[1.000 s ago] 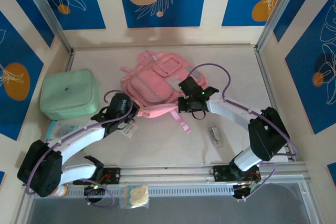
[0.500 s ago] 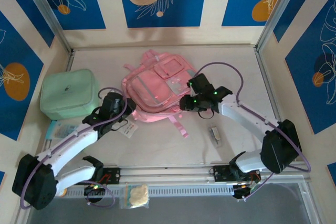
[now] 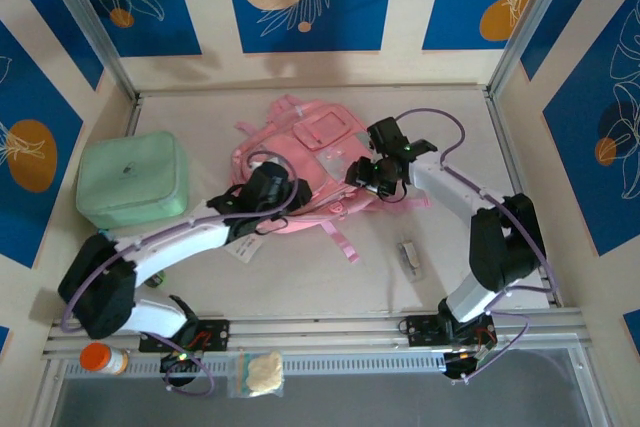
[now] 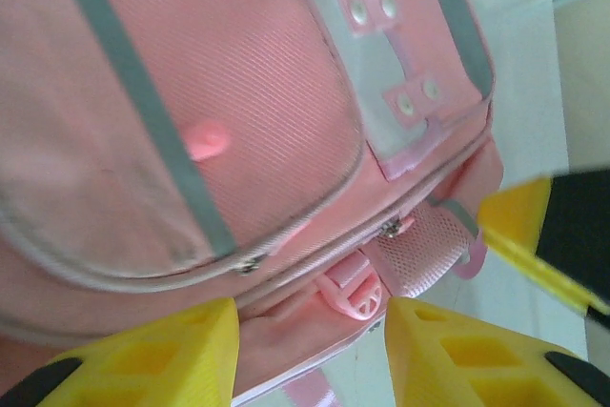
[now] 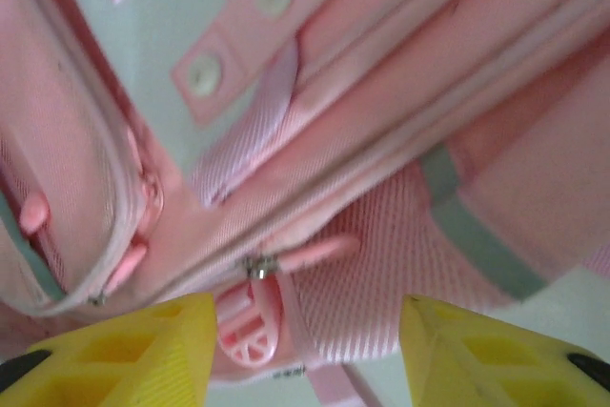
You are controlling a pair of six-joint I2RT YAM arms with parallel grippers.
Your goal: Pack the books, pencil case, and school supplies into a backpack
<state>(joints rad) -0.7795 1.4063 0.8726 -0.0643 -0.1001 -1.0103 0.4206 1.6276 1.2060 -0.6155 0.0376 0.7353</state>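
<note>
The pink backpack [image 3: 300, 162] lies flat at mid-table, front pockets up. My left gripper [image 3: 276, 194] hovers over its near edge, open. In the left wrist view the left gripper [image 4: 310, 355] has its yellow fingers [image 4: 152, 355] apart over the backpack [image 4: 191, 102], astride a pink buckle [image 4: 357, 297] without pinching it. My right gripper [image 3: 376, 173] is at the bag's right side, also open. In the right wrist view the right gripper [image 5: 307, 355] straddles a zipper pull [image 5: 257, 266] and mesh fabric. The school supplies item [image 3: 408, 255] lies on the table, right of centre. Books and pencil case are hidden.
A padded mint-green zip case [image 3: 132, 179] sits at the left. A pink strap [image 3: 342, 239] trails toward the near edge. An orange bottle [image 3: 100, 357] and a small clear bag [image 3: 258, 372] rest by the front rail. Walls [image 3: 320, 67] close off the back and both sides.
Both grippers went from shut to open. The left arm swung right onto the backpack's near edge; the right gripper moved back along its right side. The backpack stayed in about the same place.
</note>
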